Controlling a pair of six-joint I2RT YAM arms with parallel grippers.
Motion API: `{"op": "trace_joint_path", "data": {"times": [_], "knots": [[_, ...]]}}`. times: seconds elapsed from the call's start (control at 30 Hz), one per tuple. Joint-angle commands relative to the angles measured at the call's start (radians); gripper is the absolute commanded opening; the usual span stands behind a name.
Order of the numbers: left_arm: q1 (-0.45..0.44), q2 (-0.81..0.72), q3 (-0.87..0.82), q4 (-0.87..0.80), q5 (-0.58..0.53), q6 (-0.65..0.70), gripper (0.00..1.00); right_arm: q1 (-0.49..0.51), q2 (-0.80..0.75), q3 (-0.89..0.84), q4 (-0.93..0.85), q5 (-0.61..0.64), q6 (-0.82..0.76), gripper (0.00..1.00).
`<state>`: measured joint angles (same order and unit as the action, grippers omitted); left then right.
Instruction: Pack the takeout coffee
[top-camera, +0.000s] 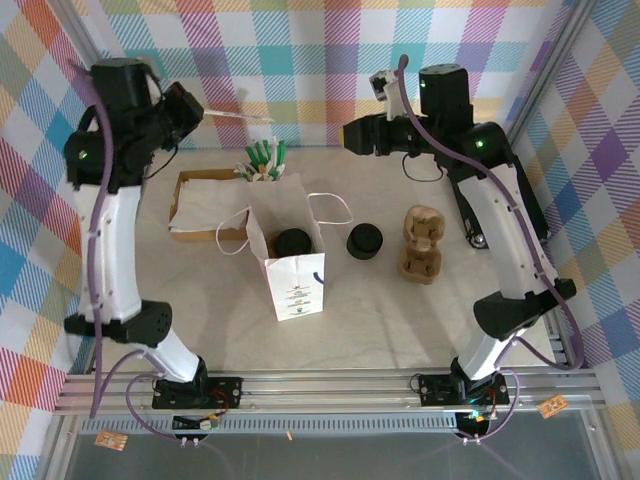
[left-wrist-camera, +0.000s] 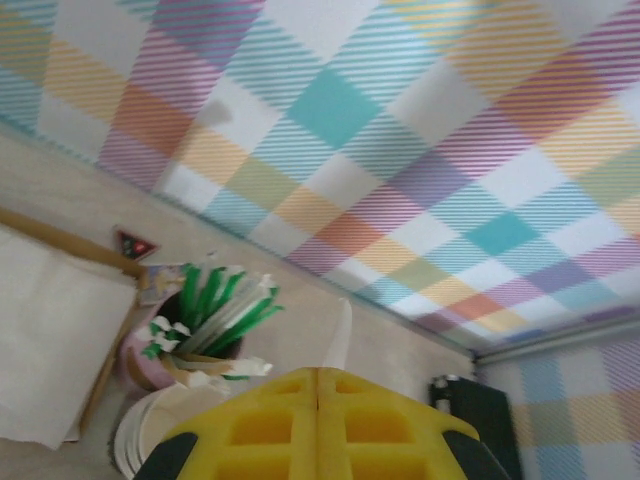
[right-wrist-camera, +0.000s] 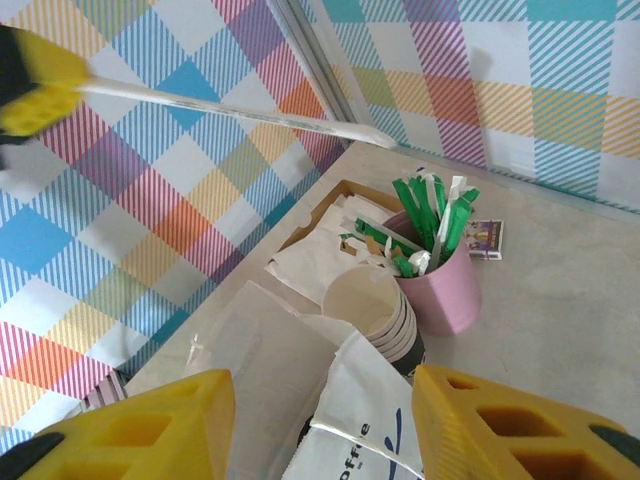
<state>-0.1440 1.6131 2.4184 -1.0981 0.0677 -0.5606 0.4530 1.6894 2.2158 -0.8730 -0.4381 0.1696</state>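
The takeout coffee's black lid (top-camera: 293, 240) shows inside the open white paper bag (top-camera: 297, 280), which stands upright mid-table; the cup body is hidden by the bag. My left gripper (top-camera: 200, 112) is raised at the back left, shut on a white wrapped straw (top-camera: 240, 117) that points right. In the left wrist view the yellow fingers (left-wrist-camera: 318, 372) meet, with the straw's tip (left-wrist-camera: 340, 335) poking out between them. My right gripper (top-camera: 350, 132) hangs high at the back, facing left, open and holding nothing. In the right wrist view its jaws (right-wrist-camera: 322, 385) stand apart above the bag's mouth (right-wrist-camera: 400, 420).
A pink holder of green-wrapped straws (top-camera: 265, 160) and a stack of paper cups (right-wrist-camera: 370, 305) stand behind the bag. A cardboard tray of napkins (top-camera: 205, 205) lies to the left. A squat stack of black lids (top-camera: 365, 241) and a brown cup carrier (top-camera: 422, 245) sit right of the bag.
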Motion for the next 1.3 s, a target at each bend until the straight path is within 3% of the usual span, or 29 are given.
{"op": "trace_joint_path", "data": {"times": [0.0,0.3,0.7,0.97,1.27], "knots": [[-0.017,-0.115,-0.013,0.03,0.068,0.042,0.0,0.007,-0.068,-0.049,0.059,0.013,-0.029,0.51],[-0.026,-0.301,-0.107,-0.054,0.222,0.175,0.0,0.007,-0.197,-0.265,0.155,0.061,-0.035,0.51],[-0.026,-0.389,-0.108,-0.3,0.371,0.361,0.0,0.008,-0.214,-0.316,0.118,0.064,-0.04,0.5],[-0.026,-0.376,-0.093,-0.473,0.364,0.445,0.0,0.008,-0.203,-0.32,0.113,0.053,-0.039,0.5],[-0.033,-0.322,-0.066,-0.509,0.346,0.483,0.0,0.007,-0.194,-0.312,0.107,0.033,-0.026,0.5]]}}
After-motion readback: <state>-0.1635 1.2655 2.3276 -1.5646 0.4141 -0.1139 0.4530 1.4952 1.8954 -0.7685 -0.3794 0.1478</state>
